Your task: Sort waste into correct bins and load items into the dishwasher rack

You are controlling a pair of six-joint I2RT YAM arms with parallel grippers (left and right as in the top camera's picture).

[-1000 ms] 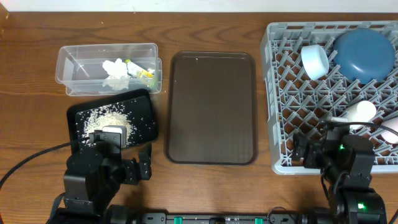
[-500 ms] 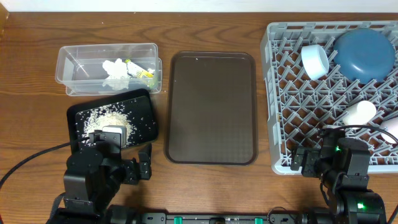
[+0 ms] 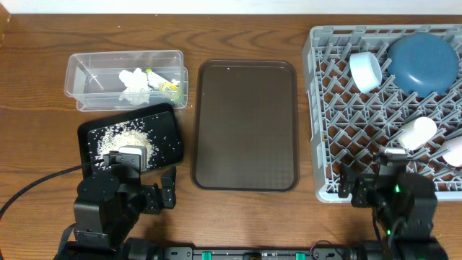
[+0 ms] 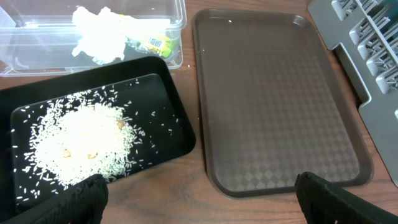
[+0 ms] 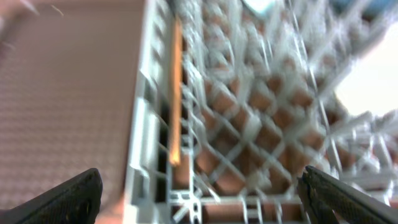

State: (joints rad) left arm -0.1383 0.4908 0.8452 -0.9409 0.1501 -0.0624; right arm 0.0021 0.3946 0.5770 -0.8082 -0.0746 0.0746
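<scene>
**Wooden counter, waste binned and rack loaded, both arms at the near edge**

A brown wooden counter (image 3: 43,29) fills the view from above. At its near edge sit two black robot arms. The left pincer (image 4: 205,199) hangs with its fingers wide apart and nothing between them, over the near rim of the black tray (image 3: 167,115). The right pincer (image 5: 205,199) is also spread and empty, at the near left corner of the grey dishwasher rack (image 3: 325,108).

The black tray holds a heap of rice scraps (image 3: 123,139). Just beside it, in the middle of the counter, lies the bare brown serving tray (image 3: 245,123). Beyond the black tray, the clear tub (image 3: 79,79) contains the crumpled tissue (image 3: 132,83) and the yellow-green wrapper (image 3: 166,85).

In the rack, the blurred right wrist view shows a wooden chopstick (image 5: 176,93) lying along the left wall; a second may be there, but I cannot tell. Further in are the white cup (image 3: 417,132) and the pink cup (image 3: 455,150) at the right edge, then the pale bowl (image 3: 366,71) and the blue plate (image 3: 424,63) at the far side.

The sorting looks finished. What remains is probably a clean retreat: the right arm should lift straight up, clear of the pegs, before pulling away, so that its fingers do not snag the chopstick.
</scene>
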